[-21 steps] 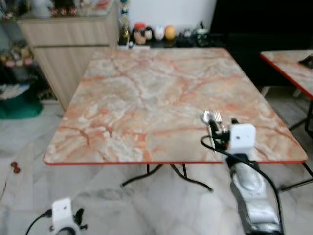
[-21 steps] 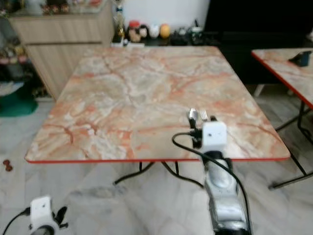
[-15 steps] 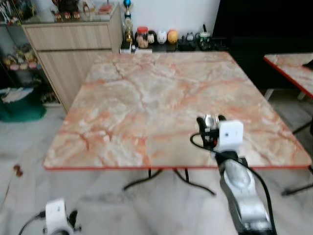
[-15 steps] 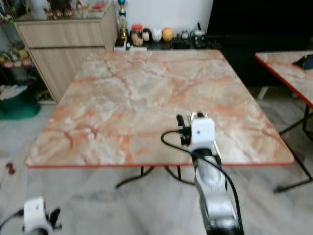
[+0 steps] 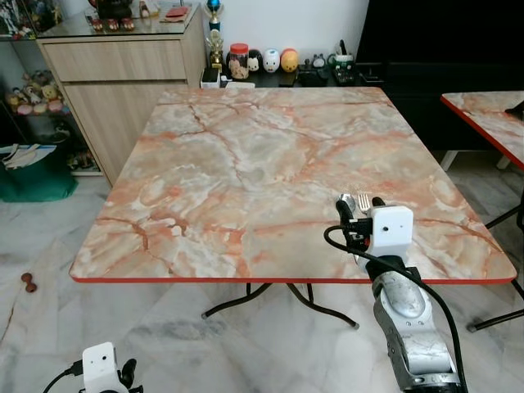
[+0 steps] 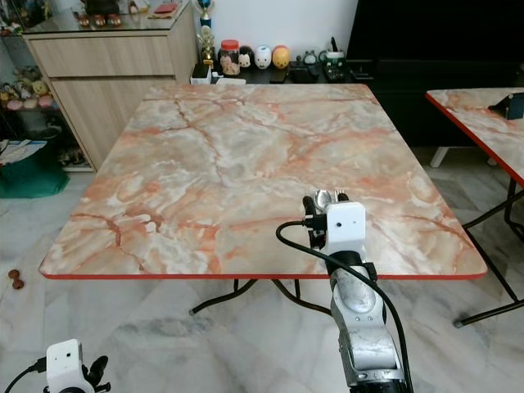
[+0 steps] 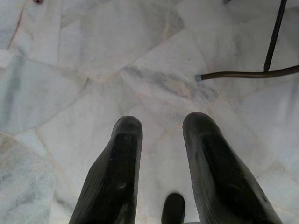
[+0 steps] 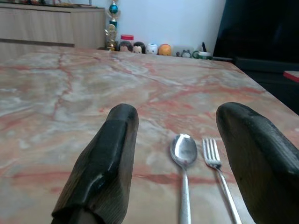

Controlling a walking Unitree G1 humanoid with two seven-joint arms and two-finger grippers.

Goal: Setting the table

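Clearly, the right wrist view shows the right gripper spread wide, spoon beside fork lying on the table between its fingers; from above, its camera box hides their handles. Left gripper hangs parted over the floor.

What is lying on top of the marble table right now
A spoon and a fork lie side by side on the marble table, near its front edge, between the right gripper's open fingers. Their handle ends are hidden.
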